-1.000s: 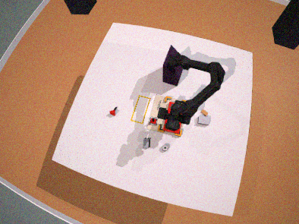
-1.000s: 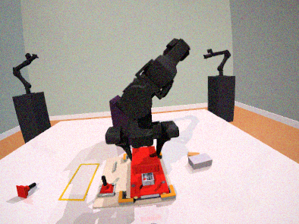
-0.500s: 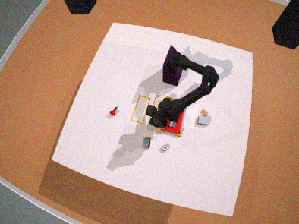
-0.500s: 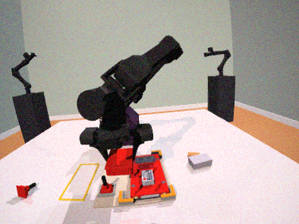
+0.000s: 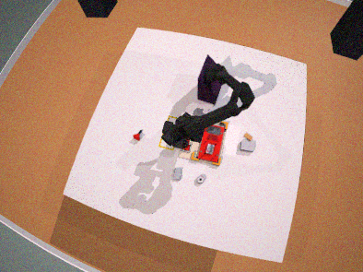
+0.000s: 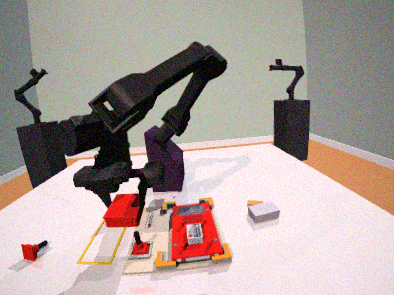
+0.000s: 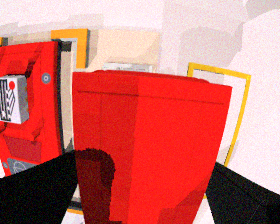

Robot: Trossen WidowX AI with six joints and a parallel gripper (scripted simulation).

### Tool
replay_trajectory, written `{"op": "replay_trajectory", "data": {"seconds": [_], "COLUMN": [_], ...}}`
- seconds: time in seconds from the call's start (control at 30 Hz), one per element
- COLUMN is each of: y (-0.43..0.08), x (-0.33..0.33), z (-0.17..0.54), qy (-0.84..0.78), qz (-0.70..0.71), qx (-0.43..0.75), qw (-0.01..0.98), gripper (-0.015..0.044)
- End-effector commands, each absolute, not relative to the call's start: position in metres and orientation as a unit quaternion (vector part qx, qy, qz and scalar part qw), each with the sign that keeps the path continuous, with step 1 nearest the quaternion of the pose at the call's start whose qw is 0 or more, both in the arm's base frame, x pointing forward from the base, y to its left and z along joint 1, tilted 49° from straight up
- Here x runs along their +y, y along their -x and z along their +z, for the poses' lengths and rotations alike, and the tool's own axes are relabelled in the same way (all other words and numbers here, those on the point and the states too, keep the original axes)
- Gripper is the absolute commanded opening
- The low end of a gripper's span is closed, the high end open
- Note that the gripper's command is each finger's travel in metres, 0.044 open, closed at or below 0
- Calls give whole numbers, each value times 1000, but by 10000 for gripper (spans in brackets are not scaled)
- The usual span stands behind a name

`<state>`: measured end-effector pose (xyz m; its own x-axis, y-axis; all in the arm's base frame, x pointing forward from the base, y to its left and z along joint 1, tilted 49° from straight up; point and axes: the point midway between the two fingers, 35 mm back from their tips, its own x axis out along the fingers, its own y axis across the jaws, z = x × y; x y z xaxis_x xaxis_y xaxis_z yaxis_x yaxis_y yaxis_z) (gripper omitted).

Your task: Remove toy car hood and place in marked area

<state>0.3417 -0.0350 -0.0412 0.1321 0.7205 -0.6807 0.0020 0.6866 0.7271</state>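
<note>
The red hood (image 6: pixel 122 211) (image 7: pixel 165 135) is held off the table, clear of the car. My gripper (image 6: pixel 125 202) (image 7: pixel 144 162) is shut on it, one black finger on each side. The toy car (image 5: pixel 213 158) (image 6: pixel 202 251) (image 7: pixel 40 60) stands to the right in the top and exterior views, its grey engine block showing. The marked area, a yellow outline (image 5: pixel 167 147) (image 6: pixel 95 263) (image 7: pixel 220 69), lies left of the car. In the exterior view the hood covers the outline's far end; in the wrist view it hides part of it. The arm hides the hood in the top view.
A small red base with a black lever (image 5: pixel 185 147) (image 6: pixel 140 249) stands between the outline and the car. A red piece with a black stem (image 5: pixel 137 136) (image 6: pixel 30 252) lies far left. Grey blocks lie right of the car (image 5: pixel 247 146) (image 6: pixel 264 212) and near the front (image 5: pixel 178 173).
</note>
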Motion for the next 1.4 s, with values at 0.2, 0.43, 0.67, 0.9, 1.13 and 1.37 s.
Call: {"op": "replay_trajectory", "data": {"seconds": [0.2,0.43,0.67,0.9,1.13,1.37], "y": [-323,-308,-302,-303,-304,-305], "x": [-69,-87,-92,-89,-85,-82], "z": [-78,-102,-110,-113,-117,-120], "qy": [-300,-302,-303,-302,-302,-302], "qz": [261,269,272,271,271,271], "qx": [604,600,598,598,598,598], "qw": [691,691,691,691,691,691], "gripper": [0,0,0,0,0,0]}}
